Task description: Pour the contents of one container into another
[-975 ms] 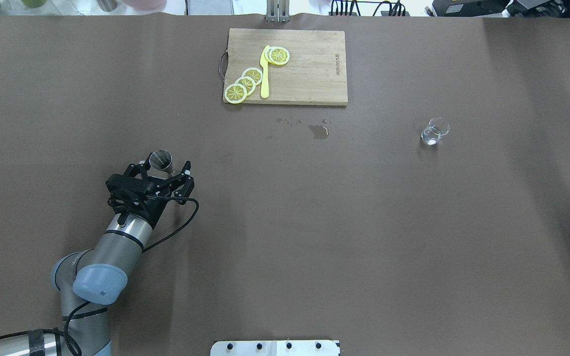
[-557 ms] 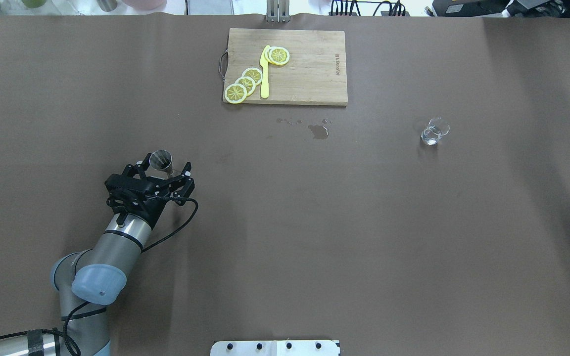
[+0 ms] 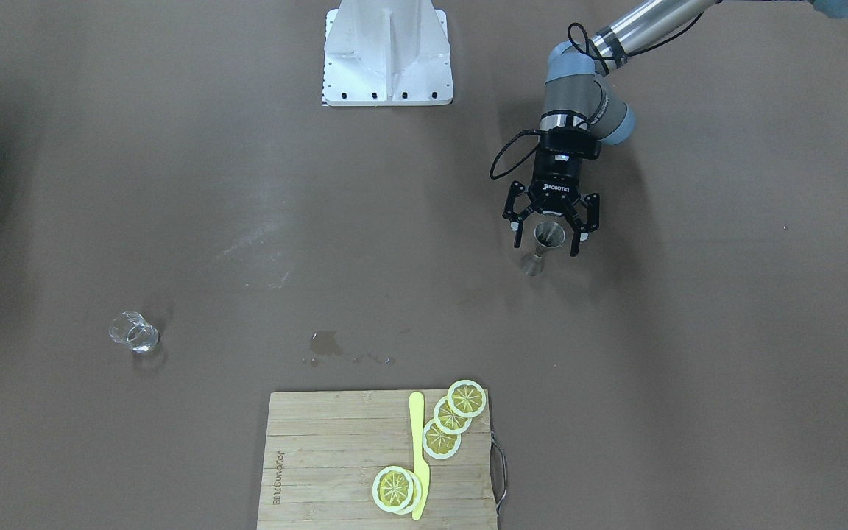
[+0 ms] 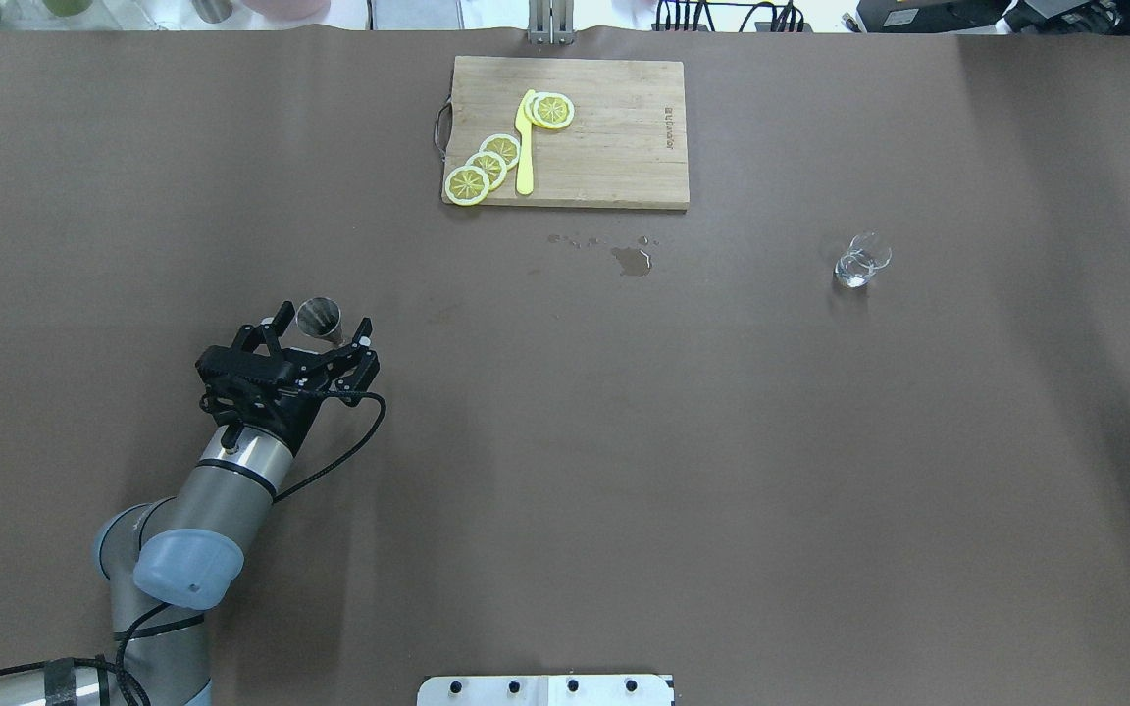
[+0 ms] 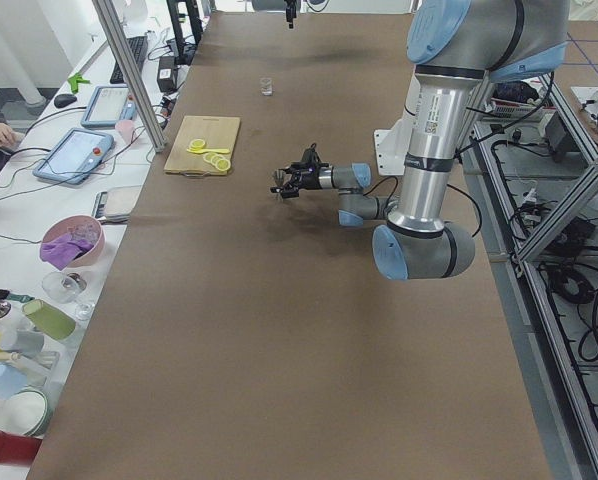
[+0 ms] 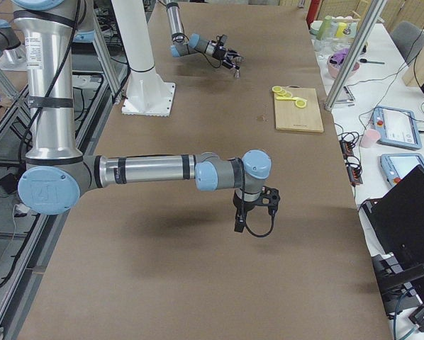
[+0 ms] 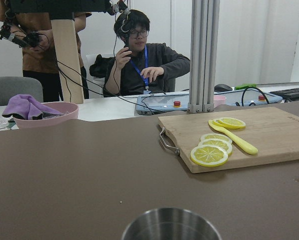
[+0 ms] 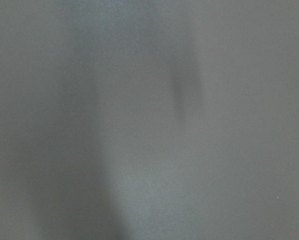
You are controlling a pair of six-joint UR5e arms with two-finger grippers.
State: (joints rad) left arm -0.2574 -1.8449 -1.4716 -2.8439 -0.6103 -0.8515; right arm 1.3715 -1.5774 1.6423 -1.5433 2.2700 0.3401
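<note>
The silver metal jigger (image 4: 319,318) stands upright on the brown table at the left, and its rim (image 7: 171,224) fills the bottom edge of the left wrist view. My left gripper (image 4: 325,320) is open, with a finger on either side of the jigger (image 3: 548,237) and a gap to each. The clear glass (image 4: 861,262) stands far off on the right side (image 3: 133,331). My right gripper (image 6: 253,216) shows only in the exterior right view, low over bare table, and it is open.
A wooden cutting board (image 4: 614,147) with lemon slices (image 4: 487,165) and a yellow knife (image 4: 525,147) lies at the far middle. A wet spill (image 4: 633,260) marks the cloth just in front of it. The white robot base plate (image 3: 387,51) sits at the near edge.
My left arm has shifted slightly to the left and back toward the robot. Its gripper stays open around the jigger, which has not moved.
</note>
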